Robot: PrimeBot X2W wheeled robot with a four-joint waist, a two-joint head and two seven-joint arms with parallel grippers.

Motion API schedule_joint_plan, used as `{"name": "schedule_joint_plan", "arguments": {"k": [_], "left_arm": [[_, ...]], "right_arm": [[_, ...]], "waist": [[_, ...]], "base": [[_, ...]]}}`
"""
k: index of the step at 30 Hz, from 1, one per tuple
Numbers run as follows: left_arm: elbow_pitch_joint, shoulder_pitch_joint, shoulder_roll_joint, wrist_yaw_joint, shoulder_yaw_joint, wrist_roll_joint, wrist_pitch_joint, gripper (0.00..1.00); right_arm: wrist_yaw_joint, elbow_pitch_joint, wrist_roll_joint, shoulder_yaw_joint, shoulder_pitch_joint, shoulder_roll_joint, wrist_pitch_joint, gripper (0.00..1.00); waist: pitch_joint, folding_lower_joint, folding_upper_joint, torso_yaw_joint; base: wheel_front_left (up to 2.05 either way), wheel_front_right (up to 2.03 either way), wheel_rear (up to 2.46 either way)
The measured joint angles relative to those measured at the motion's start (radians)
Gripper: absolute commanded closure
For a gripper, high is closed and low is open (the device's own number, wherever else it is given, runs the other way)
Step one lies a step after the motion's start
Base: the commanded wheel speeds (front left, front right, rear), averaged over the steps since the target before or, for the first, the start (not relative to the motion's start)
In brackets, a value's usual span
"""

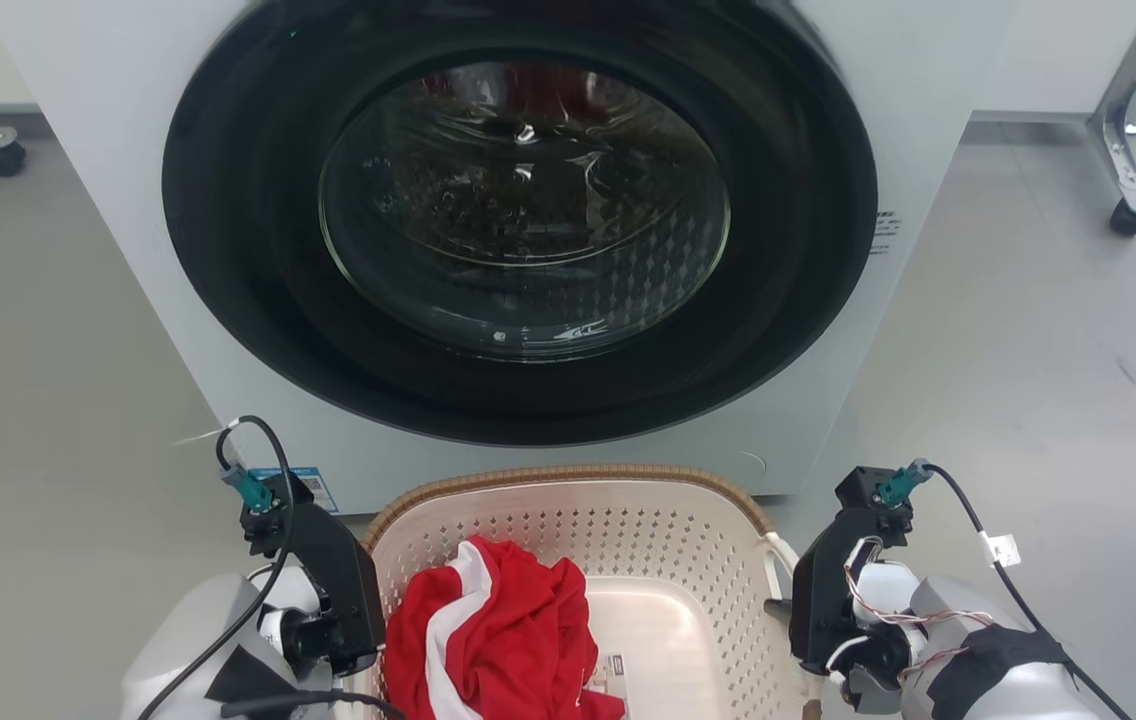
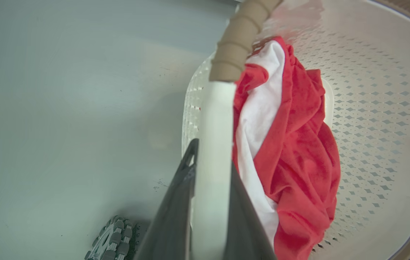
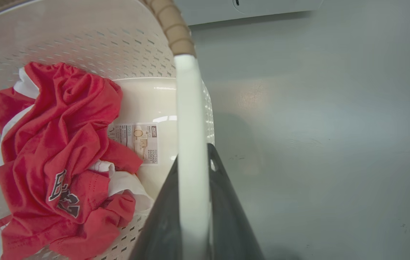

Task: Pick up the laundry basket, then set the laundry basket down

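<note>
Wrist views: laundry basket (image 2: 371, 108), its handles (image 3: 190, 108) clamped by left end effector (image 2: 212, 155) and right end effector (image 3: 194, 155).

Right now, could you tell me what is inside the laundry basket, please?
A crumpled red and white garment lies in the laundry basket, beside a label on its base. Anything under the cloth is covered.

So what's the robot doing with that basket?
The robot has the laundry basket by both white loop handles: its left gripper clamps one, its right gripper the other. A red and white shirt lies inside. The basket is in front of a washing machine. Whether it's off the floor yet, I can't tell.
</note>
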Motion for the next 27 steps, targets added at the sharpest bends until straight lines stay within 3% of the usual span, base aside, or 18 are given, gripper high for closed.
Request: {"name": "schedule_joint_plan", "arguments": {"k": [27], "left_arm": [[0.002,0.038,0.002,0.000,-0.002,-0.008,0.016,1.00]], "right_arm": [[-0.027,-0.001,0.080,0.049,0.022,-0.001,0.060,1.00]], "waist": [[-0.037,0.0001,0.0001,-0.024]], "base": [[0.00,0.00,0.00]]}}
